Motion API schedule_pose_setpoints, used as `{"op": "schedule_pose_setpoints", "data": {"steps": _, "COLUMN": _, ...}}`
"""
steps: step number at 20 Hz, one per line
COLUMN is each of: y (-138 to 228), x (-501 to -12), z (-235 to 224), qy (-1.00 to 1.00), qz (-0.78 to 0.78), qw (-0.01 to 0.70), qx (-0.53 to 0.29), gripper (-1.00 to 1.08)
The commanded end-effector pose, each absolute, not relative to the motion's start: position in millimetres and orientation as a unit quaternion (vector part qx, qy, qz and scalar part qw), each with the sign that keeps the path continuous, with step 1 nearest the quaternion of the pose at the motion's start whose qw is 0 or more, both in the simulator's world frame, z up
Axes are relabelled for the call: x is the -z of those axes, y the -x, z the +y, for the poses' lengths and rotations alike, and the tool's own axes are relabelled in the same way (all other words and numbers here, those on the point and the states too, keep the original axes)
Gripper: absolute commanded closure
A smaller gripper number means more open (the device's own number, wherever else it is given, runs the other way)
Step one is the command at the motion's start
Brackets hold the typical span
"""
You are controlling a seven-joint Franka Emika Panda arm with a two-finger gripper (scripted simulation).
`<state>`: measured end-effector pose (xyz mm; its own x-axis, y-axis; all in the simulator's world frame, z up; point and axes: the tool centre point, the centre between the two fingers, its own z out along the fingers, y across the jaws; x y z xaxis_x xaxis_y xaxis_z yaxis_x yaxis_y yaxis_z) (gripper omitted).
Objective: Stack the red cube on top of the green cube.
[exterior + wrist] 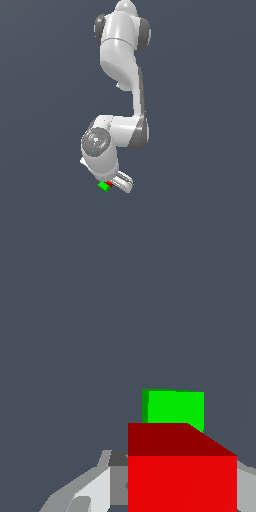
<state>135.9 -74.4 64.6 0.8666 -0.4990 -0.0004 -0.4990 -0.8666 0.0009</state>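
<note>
The red cube [182, 481] fills the near part of the wrist view and sits between my two fingers [92, 491]. My gripper [112, 183] is shut on it. In the exterior view only a sliver of the red cube [108, 184] shows under the white hand. The green cube [175, 406] lies on the grey floor just beyond the red cube, which partly overlaps it in the wrist view. In the exterior view the green cube [104, 186] sits right beside the red one, on the exterior view's left. I cannot tell whether the two cubes touch.
The white arm [120, 55] reaches down through the middle of the exterior view. All around is plain dark grey floor [200, 200].
</note>
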Motion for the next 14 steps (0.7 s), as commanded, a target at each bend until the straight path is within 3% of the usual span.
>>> {"op": "schedule_pose_setpoints", "data": {"steps": 1, "y": -140.4, "x": -63.5, "z": -83.6, "qy": -0.966, "qz": -0.257, "qw": 0.0, "qx": 0.0, "gripper": 1.08}}
{"op": "schedule_pose_setpoints", "data": {"steps": 11, "y": -146.5, "x": -60.6, "z": -97.1, "qy": -0.966, "qz": -0.257, "qw": 0.0, "qx": 0.0, "gripper": 1.08}}
{"op": "schedule_pose_setpoints", "data": {"steps": 12, "y": -146.5, "x": -60.6, "z": -97.1, "qy": -0.966, "qz": -0.257, "qw": 0.0, "qx": 0.0, "gripper": -0.92}}
{"op": "schedule_pose_setpoints", "data": {"steps": 14, "y": -146.5, "x": -60.6, "z": -97.1, "qy": -0.966, "qz": -0.257, "qw": 0.0, "qx": 0.0, "gripper": -0.92}}
